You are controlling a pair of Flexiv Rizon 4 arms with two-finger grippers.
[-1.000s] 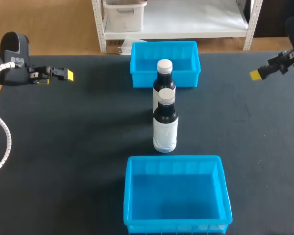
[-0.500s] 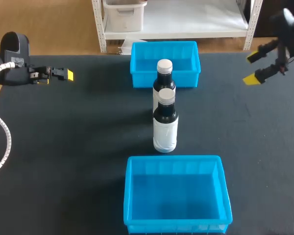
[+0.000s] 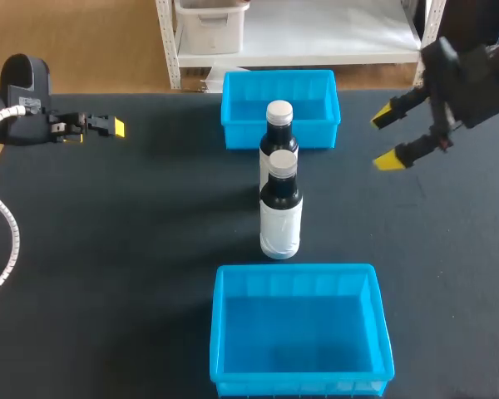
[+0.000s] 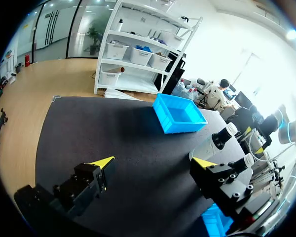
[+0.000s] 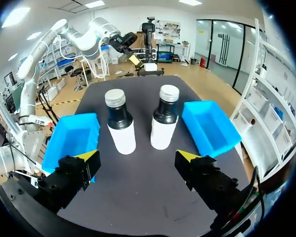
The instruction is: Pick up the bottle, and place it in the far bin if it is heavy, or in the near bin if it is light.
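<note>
Spread wide, nothing held: left gripper [image 3: 108, 126] and right gripper [image 3: 387, 137].
Head view: far bottle [image 3: 279, 125] and near bottle [image 3: 280, 208] stand upright on the dark counter [image 3: 133, 249], one right behind the other, in line between far bin [image 3: 239, 135] and near bin [image 3: 220, 332]. The left gripper is at the counter's left edge, well apart from the bottles. The right gripper is over the counter to the right of the far bottle, near the far bin, touching nothing. Left wrist view: left gripper [image 4: 155, 163] fingers wide apart, far bin [image 4: 180, 114] ahead, both bottles partly behind one finger. Right wrist view: right gripper [image 5: 137, 157] fingers wide apart, near bottle [image 5: 121, 123] and far bottle [image 5: 163, 118] ahead, clear of the tips, with a bin on each outer side.
</note>
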